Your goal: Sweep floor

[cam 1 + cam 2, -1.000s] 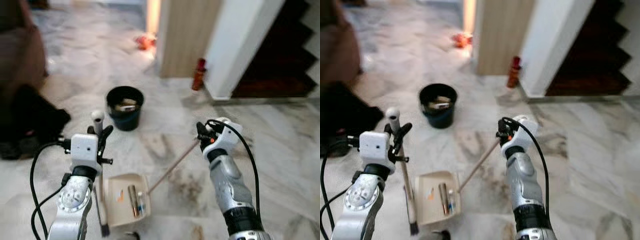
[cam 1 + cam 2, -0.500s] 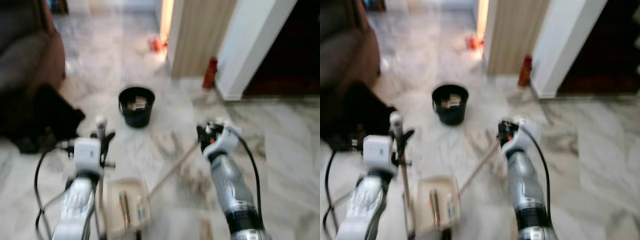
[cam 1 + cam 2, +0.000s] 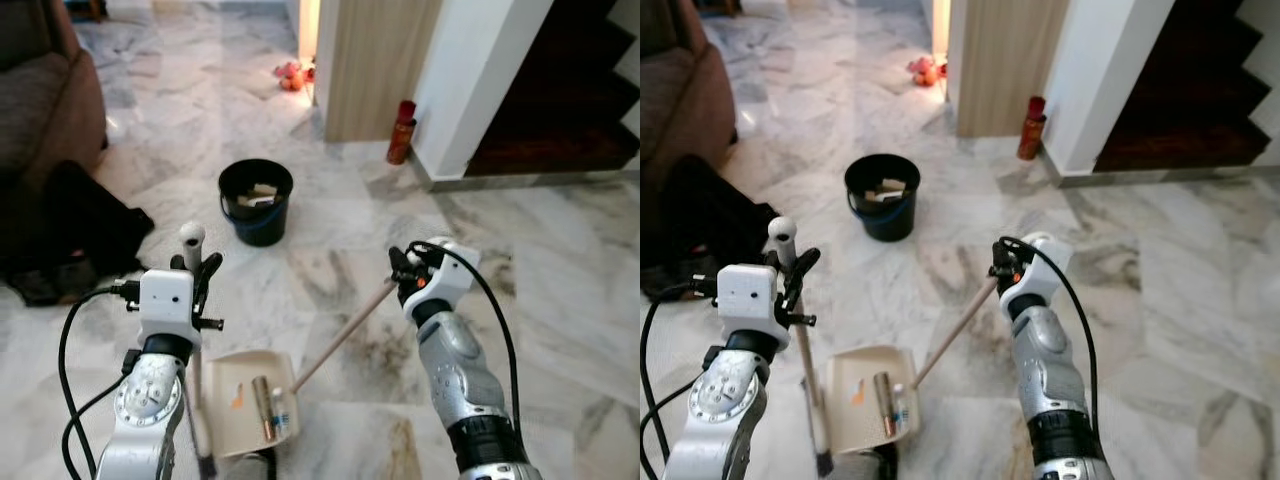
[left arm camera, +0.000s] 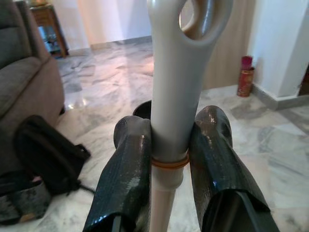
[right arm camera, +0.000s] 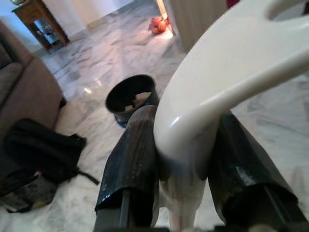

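Spillage looks like the main risk: the dustpan sits low on the marble floor with a metal cylinder, a small blue-and-white tube and an orange scrap lying loose in it, and any tilt of its slanting handle would likely tip them back out. The left gripper has both fingers clamped around the broom's handle just below its looped top, at about 8 o'clock in the head view. A twist of the wrist could let the smooth shaft slide between the pads.

The right gripper, at about 4 o'clock, is closed on the white curved end of the dustpan's handle, whose wooden stick slants down to the pan's right edge. If the broom pushes too hard, I judge it could shove the pan away instead of feeding debris in; its head is hard to make out.

The black bucket, at 11 o'clock and well apart from the pan, holds some scraps; carrying the loaded pan that far invites a spill.

Count: one dustpan, one broom, one bucket, three items in the pan, one red canister by the wall at 1 o'clock, one dark bag at 9 o'clock beside a brown sofa, and small red objects at 12 o'clock, too small to count.
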Motion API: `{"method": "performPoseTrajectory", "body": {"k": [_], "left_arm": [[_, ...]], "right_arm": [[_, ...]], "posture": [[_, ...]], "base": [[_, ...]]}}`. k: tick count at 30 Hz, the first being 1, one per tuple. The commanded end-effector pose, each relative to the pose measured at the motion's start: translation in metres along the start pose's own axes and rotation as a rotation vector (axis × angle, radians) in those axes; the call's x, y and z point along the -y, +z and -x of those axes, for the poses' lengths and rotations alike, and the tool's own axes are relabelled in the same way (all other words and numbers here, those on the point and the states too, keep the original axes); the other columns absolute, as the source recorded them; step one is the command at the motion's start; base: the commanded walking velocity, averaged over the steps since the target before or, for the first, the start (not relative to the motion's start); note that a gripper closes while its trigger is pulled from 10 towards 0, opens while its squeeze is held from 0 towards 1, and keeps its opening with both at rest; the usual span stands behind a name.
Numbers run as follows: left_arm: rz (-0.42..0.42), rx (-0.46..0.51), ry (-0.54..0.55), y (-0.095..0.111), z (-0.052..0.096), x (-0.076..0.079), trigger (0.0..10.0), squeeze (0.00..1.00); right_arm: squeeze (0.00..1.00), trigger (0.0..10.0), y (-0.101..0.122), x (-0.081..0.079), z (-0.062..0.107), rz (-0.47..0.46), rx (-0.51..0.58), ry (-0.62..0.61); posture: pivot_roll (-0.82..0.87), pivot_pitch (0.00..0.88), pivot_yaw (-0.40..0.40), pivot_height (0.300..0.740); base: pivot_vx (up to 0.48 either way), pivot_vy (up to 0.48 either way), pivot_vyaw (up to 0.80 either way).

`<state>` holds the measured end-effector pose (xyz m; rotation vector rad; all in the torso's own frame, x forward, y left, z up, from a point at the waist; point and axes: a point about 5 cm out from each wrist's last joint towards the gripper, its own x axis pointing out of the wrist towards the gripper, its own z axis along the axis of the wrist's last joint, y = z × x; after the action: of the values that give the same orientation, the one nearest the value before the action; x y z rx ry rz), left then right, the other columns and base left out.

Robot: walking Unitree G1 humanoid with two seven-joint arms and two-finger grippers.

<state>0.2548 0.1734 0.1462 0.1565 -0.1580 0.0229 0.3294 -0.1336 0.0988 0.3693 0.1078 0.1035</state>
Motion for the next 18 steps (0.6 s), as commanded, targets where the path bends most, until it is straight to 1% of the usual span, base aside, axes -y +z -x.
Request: {"method": "performPoseTrajectory", "body": {"k": [1,6,15,18], "left_arm": [[-0.009,0.037,0.008,0.0087,-0.0014,0.0002,10.0,0.0],[-0.008,0.033,0.017,0.0084,-0.001,-0.0005,10.0,0.0],[-0.011,0.033,0.029,0.0083,-0.0012,-0.0021,10.0,0.0],[-0.012,0.033,0.033,0.0082,-0.001,-0.0028,10.0,0.0]], "right_arm": [[0.0,10.0,0.0163,-0.011,-0.0026,-0.011,0.077,0.047],[0.0,10.0,0.0175,-0.0114,-0.0028,-0.017,0.076,0.048],[0.0,10.0,0.0178,-0.0111,-0.0029,-0.021,0.079,0.049],[0.0,10.0,0.0169,-0.0124,-0.0032,0.013,0.071,0.05]], "posture": [[0.16,0.12,-0.089,0.74],[0.16,0.129,-0.09,0.74],[0.16,0.131,-0.092,0.74],[0.16,0.13,-0.092,0.74]], "base": [[0.0,0.0,0.43],[0.0,0.0,0.55],[0.0,0.0,0.0],[0.0,0.0,0.0]]}}
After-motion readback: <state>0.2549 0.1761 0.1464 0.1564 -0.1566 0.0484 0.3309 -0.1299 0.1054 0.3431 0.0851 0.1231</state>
